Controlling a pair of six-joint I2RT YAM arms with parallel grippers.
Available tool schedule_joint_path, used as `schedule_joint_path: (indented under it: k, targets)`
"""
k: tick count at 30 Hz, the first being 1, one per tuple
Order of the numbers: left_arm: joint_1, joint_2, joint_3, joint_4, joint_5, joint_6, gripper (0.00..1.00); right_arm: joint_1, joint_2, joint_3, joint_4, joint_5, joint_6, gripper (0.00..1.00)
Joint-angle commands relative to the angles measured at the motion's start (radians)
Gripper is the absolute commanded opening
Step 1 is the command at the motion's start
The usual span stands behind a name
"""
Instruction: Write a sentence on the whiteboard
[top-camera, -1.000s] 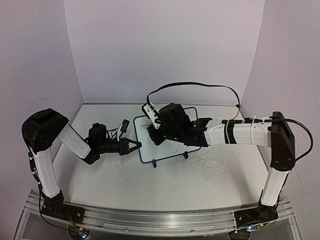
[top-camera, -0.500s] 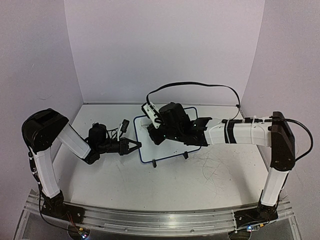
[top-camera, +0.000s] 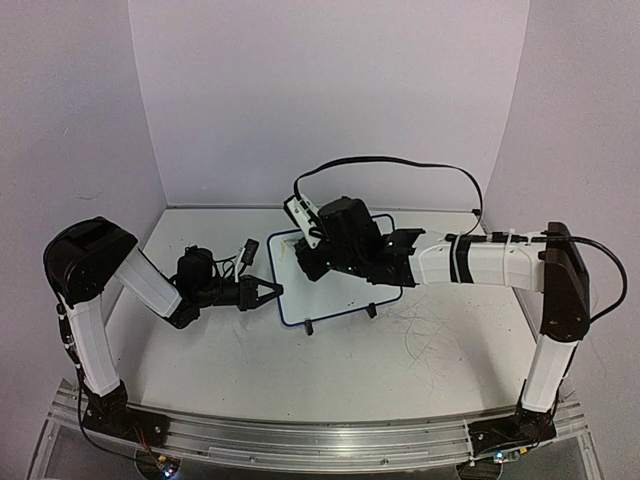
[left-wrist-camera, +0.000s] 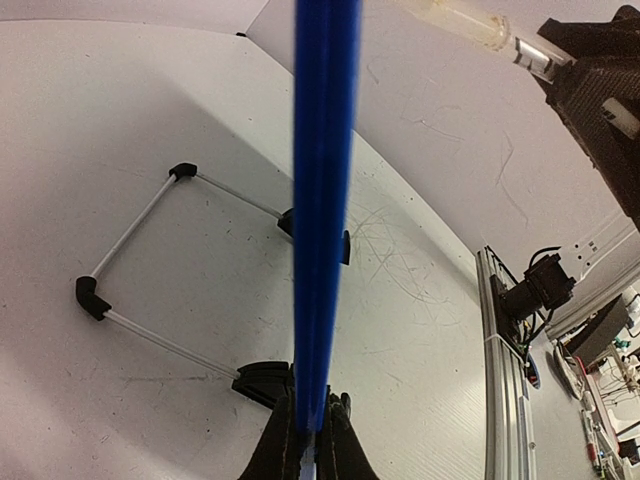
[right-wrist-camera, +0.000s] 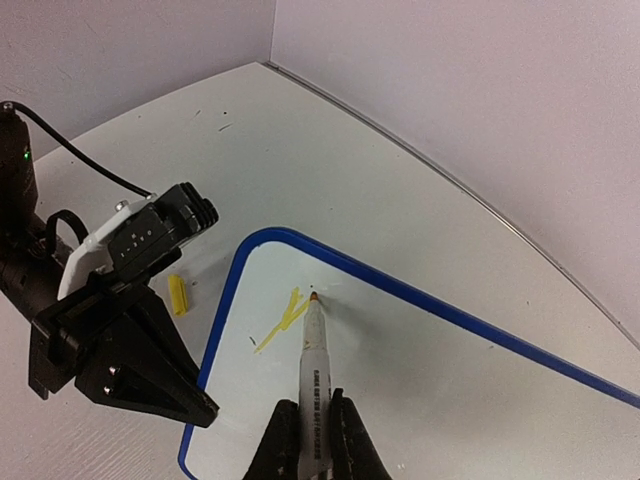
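Note:
The whiteboard (top-camera: 335, 300), white with a blue frame, stands tilted on black feet mid-table. My left gripper (top-camera: 272, 292) is shut on its left edge; in the left wrist view the blue frame (left-wrist-camera: 322, 180) runs edge-on up from the closed fingers (left-wrist-camera: 311, 398). My right gripper (right-wrist-camera: 310, 402) is shut on a pale marker (right-wrist-camera: 315, 350), whose tip touches the whiteboard (right-wrist-camera: 420, 370) near its upper left corner. The sentence (right-wrist-camera: 285, 318) shows only as a few yellow strokes just left of the tip. From above, the right gripper (top-camera: 303, 262) covers the marker and strokes.
A small yellow cap (right-wrist-camera: 178, 294) lies on the table left of the board, beside the left wrist. The board's wire stand (left-wrist-camera: 130, 300) rests behind it. Grey scribbles (top-camera: 430, 335) mark the tabletop at right. Walls close the back and sides.
The right wrist has shifted slightly toward the far upper left of the board with the marker. The left arm and the board have stayed still.

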Motion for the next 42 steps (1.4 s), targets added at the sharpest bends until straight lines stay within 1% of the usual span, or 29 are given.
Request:
schedule_joint_path:
  k: [1,30,42]
  targets:
    - [0.000,-0.023,0.021,-0.020,0.003,0.014,0.00,-0.006,0.016,0.026,0.015,0.001,0.001,0.00]
    - [0.000,-0.019,0.034,-0.025,0.011,0.013,0.00,-0.006,-0.055,-0.101,-0.002,0.033,0.055,0.00]
    - [0.000,-0.018,0.033,-0.028,0.012,0.014,0.00,-0.005,-0.069,-0.123,-0.002,0.026,0.064,0.00]
